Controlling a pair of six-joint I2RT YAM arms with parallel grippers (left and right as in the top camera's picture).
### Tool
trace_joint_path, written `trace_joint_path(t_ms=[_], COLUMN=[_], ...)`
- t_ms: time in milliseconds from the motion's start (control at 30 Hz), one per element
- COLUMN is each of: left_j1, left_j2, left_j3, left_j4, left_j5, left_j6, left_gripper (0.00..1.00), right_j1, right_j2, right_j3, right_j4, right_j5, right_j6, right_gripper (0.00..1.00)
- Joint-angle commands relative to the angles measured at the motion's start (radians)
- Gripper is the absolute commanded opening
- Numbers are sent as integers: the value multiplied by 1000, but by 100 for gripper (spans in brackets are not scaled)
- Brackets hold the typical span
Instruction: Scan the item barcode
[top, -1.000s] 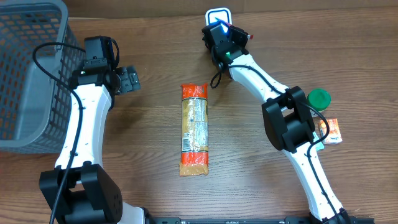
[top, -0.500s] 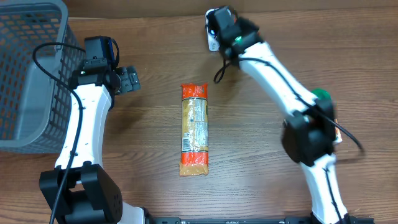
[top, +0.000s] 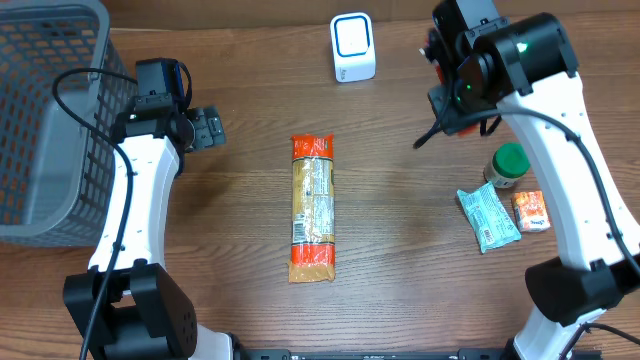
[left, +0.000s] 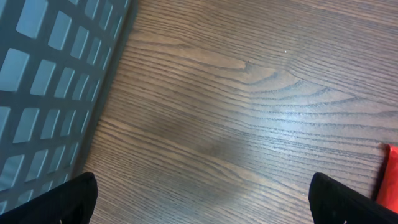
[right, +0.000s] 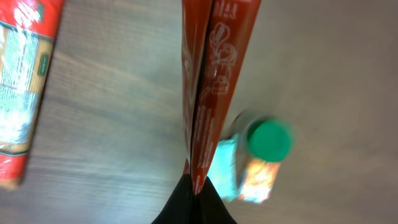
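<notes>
Currently right gripper (right: 194, 190) is clamped on one end of the red sachet (right: 208, 81), holding it off the table, right of the scanner (top: 352, 47). Probably to put it down with the items on the right. Left gripper (top: 207, 127) spread wide, parked by the basket (top: 40, 120).

We look down on a wooden tabletop (top: 400, 300) that fills the whole overhead view, mid-brown with darker grain running from side to side. Close up in the left wrist view, its grain shows as fine wavy lines, with a pale sheen where light strikes the surface and a soft, darker shadow beside it. The shadows have blurred edges.
</notes>
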Motion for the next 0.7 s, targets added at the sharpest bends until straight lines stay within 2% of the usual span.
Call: trace_joint_path(t_ms=[0, 333, 500, 667], left_j1=[-2, -2, -2, -2], left_j2=[1, 1, 1, 1], left_j3=[16, 16, 16, 16], left_j4=[0, 0, 0, 0], left_j5=[-6, -6, -6, -6], left_j6=[-3, -3, -3, -3], left_gripper=[100, 100, 100, 100], right_j1=[-35, -60, -61, -60], right_j2=[24, 24, 24, 24], right_j3=[-103, -504, -545, -545], right_j4=[8, 183, 135, 84], right_j5=[-101, -34, 121, 128], right_j6=[116, 148, 263, 268], right_gripper=[4, 4, 4, 4])
